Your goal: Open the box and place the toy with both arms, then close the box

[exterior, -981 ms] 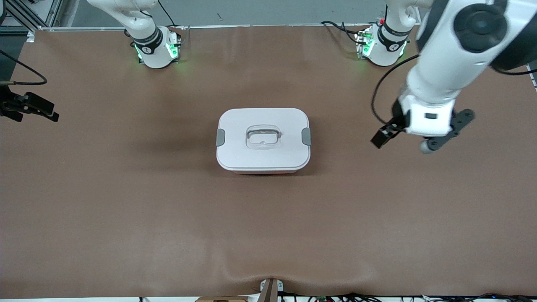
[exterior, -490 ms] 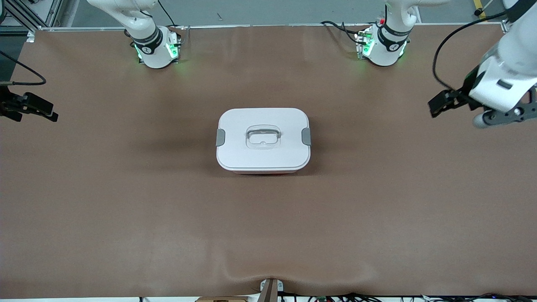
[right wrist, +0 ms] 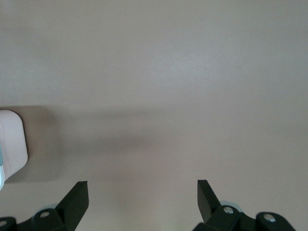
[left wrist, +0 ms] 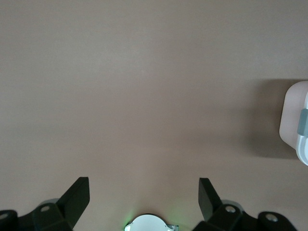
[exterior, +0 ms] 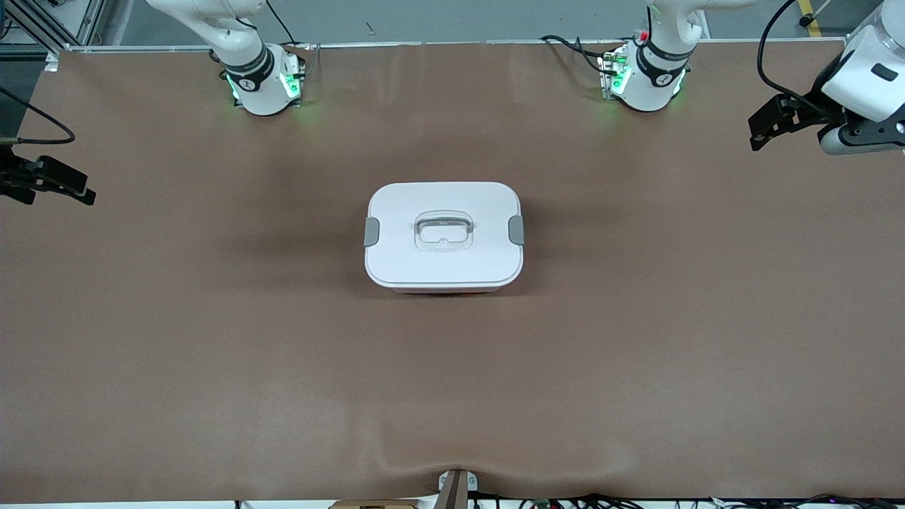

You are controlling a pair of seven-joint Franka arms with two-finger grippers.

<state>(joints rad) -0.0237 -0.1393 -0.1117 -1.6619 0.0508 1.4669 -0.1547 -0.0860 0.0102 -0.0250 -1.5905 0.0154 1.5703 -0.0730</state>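
Mid-frame on the brown tabletop (exterior: 212, 353): white rounded plastic box (exterior: 444, 237), lid on, grey side latches down. No toy visible. My left gripper (left wrist: 143, 192) upper right, right gripper (right wrist: 142, 192) left edge, both wide open, empty. Could be pre-open or finished.

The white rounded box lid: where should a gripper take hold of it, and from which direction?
Probably the clear recessed handle in the centre of the white rounded box lid, approached from straight above: it lies flat on top. Both the left gripper and the right gripper hover open, away from it.
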